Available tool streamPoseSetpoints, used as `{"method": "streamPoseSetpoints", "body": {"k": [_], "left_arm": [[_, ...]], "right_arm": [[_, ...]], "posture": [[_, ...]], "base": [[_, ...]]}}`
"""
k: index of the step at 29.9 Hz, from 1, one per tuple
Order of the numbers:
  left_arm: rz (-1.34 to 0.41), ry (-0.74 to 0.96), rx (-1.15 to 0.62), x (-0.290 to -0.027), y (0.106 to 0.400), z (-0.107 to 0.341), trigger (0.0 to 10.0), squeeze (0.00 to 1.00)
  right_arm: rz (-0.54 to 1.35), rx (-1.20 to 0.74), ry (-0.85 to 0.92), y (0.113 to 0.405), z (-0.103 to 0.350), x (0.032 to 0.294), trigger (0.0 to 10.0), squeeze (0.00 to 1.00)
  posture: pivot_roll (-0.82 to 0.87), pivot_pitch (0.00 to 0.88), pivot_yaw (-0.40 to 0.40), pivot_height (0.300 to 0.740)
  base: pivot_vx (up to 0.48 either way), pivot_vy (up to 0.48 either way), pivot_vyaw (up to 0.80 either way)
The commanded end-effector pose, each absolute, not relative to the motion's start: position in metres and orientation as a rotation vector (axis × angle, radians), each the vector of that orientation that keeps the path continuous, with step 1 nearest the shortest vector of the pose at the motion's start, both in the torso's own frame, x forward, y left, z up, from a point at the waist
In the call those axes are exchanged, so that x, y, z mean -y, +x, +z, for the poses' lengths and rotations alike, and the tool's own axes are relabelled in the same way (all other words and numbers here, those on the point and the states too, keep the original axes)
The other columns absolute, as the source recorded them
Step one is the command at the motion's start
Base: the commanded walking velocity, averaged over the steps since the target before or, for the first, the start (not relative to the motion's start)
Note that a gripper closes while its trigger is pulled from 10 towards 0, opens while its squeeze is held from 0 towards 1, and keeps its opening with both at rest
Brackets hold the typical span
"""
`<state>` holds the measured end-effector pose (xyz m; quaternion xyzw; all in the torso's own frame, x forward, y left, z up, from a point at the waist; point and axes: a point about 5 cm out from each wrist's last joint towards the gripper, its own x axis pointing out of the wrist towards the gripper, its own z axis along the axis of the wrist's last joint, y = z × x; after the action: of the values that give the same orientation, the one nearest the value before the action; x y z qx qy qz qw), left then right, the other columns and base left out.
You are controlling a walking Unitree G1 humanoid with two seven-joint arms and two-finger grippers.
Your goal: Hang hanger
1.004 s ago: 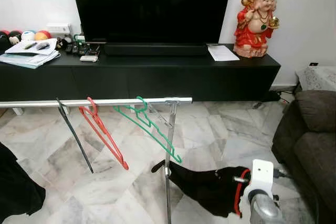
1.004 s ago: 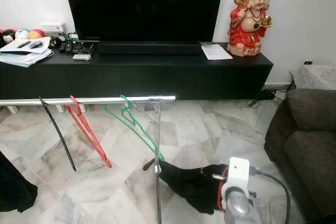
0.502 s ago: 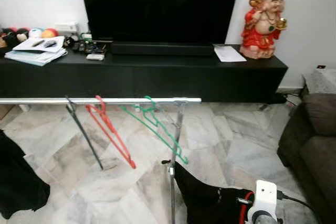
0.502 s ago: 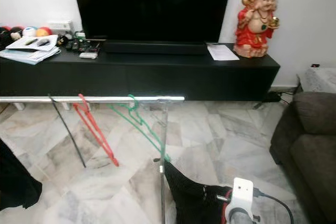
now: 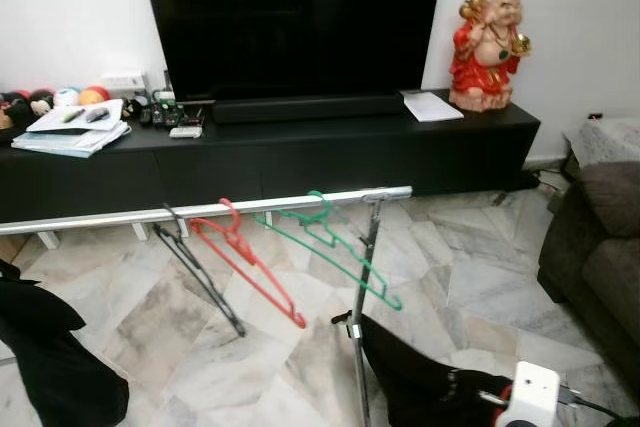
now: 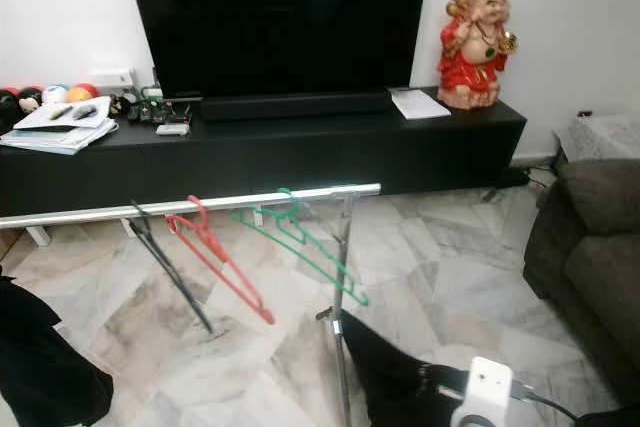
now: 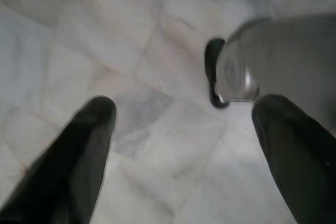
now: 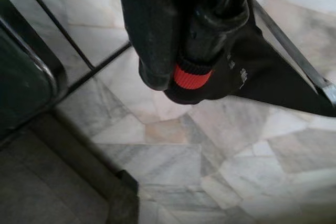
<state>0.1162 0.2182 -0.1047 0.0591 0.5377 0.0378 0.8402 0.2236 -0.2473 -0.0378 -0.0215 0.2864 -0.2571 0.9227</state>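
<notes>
Right gripper (image 8: 184,51) sits low at the robot's right front, fingers clamped on a hanger carrying a red-accented black garment (image 5: 425,387). In the right wrist view the fingers pinch a black cylindrical piece with a red ring at its end. The garment's long axis runs roughly level, from the gripper toward the base of the rack's upright post (image 5: 362,327); its narrow end points at the post, just beside it.

Silver horizontal clothes rail (image 5: 200,209) runs from the left edge to the post top. Three bare hangers hooked on it, all swung with lower ends angled down and to the right: black wire hanger (image 5: 205,272), red plastic hanger (image 5: 250,272), green plastic hanger (image 5: 345,257) nearest the post. Another black garment (image 5: 50,357) hangs at far left.

Left gripper (image 7: 184,145) points down at the marble floor (image 5: 470,277), fingers spread wide, holding nothing.

Behind the rack: long black TV console (image 5: 300,152), large dark TV (image 5: 290,17), red and gold laughing figurine (image 5: 487,47), dark sofa (image 5: 600,257) at right.
</notes>
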Motion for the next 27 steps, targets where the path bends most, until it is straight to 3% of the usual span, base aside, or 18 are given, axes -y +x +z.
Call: {"method": "streamPoseSetpoints", "body": {"k": [1,4,8,15,19,23,27], "left_arm": [[0.086,0.132,-1.159,-0.222,0.11,-0.106,10.0,0.0],[0.087,0.134,-1.158,-0.222,0.111,-0.106,10.0,0.0],[0.088,0.135,-1.157,-0.222,0.111,-0.106,10.0,0.0],[0.083,0.136,-1.157,-0.222,0.112,-0.105,10.0,0.0],[0.087,0.134,-1.156,-0.222,0.111,-0.105,10.0,0.0],[0.089,0.135,-1.155,-0.222,0.111,-0.105,10.0,0.0],[0.106,0.134,-1.143,-0.223,0.112,-0.105,10.0,0.0]], "right_arm": [[-0.556,-0.489,-0.048,0.239,-0.023,0.248,10.0,0.0],[-0.679,-0.347,-0.089,0.242,-0.004,0.263,10.0,0.0],[-0.889,-0.342,-0.101,0.219,-0.003,0.282,10.0,0.0],[-0.939,-0.636,-0.081,0.174,-0.045,0.271,10.0,0.0],[-0.969,-0.744,-0.057,0.163,-0.054,0.268,10.0,0.0],[-0.875,-0.771,-0.019,0.17,-0.058,0.26,10.0,0.0],[-0.591,-0.68,0.065,0.199,-0.054,0.234,10.0,0.0]], "posture": [[0.05,0.0,0.008,0.74],[0.05,0.0,0.009,0.74],[0.04,0.0,0.011,0.74],[0.04,0.0,0.008,0.74],[0.04,0.0,0.007,0.74],[0.04,0.0,0.009,0.74],[0.03,0.0,0.013,0.74]], "base": [[0.0,0.0,0.0],[0.0,0.0,0.0],[0.0,0.0,0.0],[0.0,0.0,0.0],[0.0,0.0,0.0],[0.0,0.0,0.0],[0.0,0.0,0.0]]}}
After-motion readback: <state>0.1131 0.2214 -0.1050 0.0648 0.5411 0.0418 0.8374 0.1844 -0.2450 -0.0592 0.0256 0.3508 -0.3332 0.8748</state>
